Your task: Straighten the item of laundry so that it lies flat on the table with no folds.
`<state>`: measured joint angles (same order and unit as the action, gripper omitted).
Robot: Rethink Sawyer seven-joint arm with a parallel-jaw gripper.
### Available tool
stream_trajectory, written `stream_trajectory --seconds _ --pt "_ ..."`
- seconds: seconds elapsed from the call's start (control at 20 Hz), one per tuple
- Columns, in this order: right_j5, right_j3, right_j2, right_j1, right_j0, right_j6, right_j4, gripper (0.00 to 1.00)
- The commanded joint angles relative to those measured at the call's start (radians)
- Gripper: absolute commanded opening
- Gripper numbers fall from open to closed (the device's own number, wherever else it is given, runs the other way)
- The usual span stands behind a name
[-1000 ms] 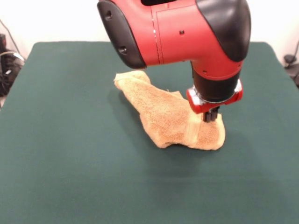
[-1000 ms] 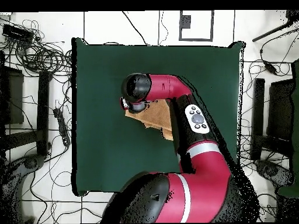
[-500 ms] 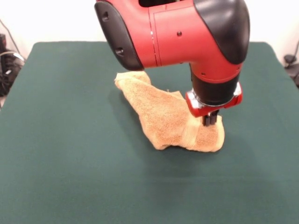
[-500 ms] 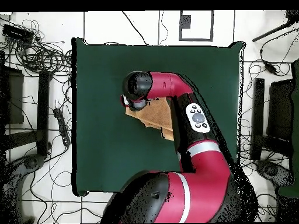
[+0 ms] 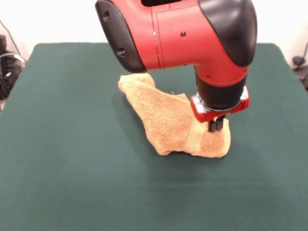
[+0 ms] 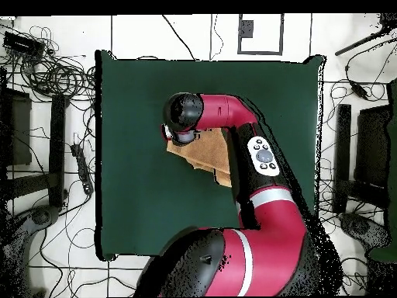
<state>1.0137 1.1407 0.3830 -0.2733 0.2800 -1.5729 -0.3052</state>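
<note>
The orange-tan towel (image 5: pixel 168 118) lies crumpled and folded in a long diagonal bundle on the dark green table (image 5: pixel 72 154). A flat woven band shows near its right end. My gripper (image 5: pixel 215 126) points straight down at that right end, with its fingers close together and pinching the cloth there. The arm's big red and black body does not hide the towel's far part. In the overhead view the towel (image 6: pixel 208 155) shows partly beside the arm, on the table (image 6: pixel 132 194). The gripper itself is hidden under the arm's wrist there.
Cables and dark equipment (image 6: pixel 54 85) lie on the floor around the table. The red arm (image 6: pixel 256 194) reaches over the table's lower right part in the overhead view. Green cloth extends on all sides of the towel.
The gripper has moved slightly nearer the camera in the front view, and the towel's right end has shifted a little with it. The rest of the towel keeps its shape.
</note>
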Motion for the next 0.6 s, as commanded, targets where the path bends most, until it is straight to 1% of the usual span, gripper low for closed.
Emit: stream_trajectory --seconds 0.05,0.6 --pt "-0.059 -0.009 0.039 0.085 -0.033 -0.038 0.013 0.0" --pt "-0.037 -0.039 0.042 0.106 -0.039 -0.052 0.03 0.0"
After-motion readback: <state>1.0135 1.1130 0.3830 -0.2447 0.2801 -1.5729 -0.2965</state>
